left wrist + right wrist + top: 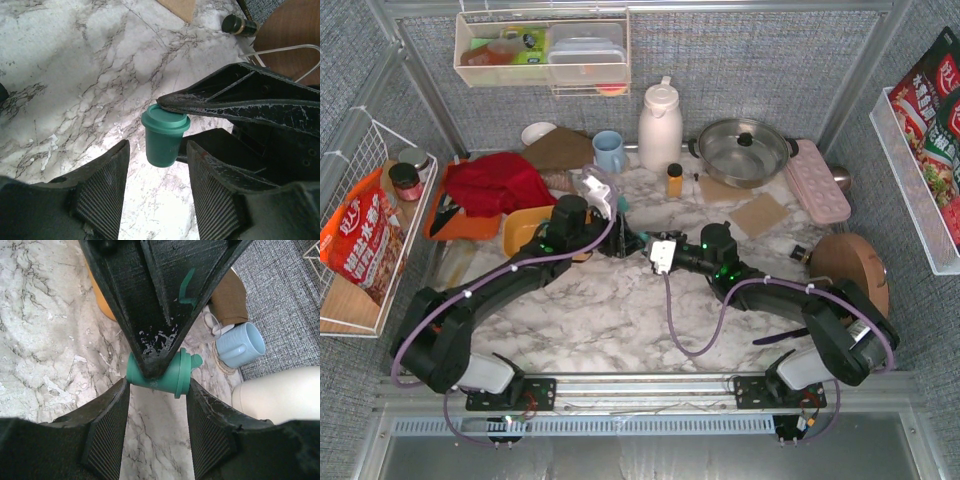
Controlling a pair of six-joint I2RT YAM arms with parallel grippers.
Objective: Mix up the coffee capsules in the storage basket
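One teal coffee capsule (172,376) sits pinched end to end between my right gripper's (157,386) fingertips, base on one pad and lid on the other. My left gripper (159,145) is open, its fingers either side of the same capsule (162,137) without touching it. The right gripper's fingers (225,102) press on the capsule's lid and base in the left wrist view. The left gripper's finger (160,315) crosses in front of the capsule in the right wrist view. Both grippers (623,232) (644,246) meet over the marble table. The orange storage basket (523,228) lies just left, partly under the left arm; other capsules are hidden.
A red cloth (500,182) and an orange board (448,218) lie behind the basket. A blue mug (609,150), white jug (660,125), amber bottle (674,180), steel pot (745,150) and pink tray (817,180) stand at the back. A round wooden board (850,265) is right.
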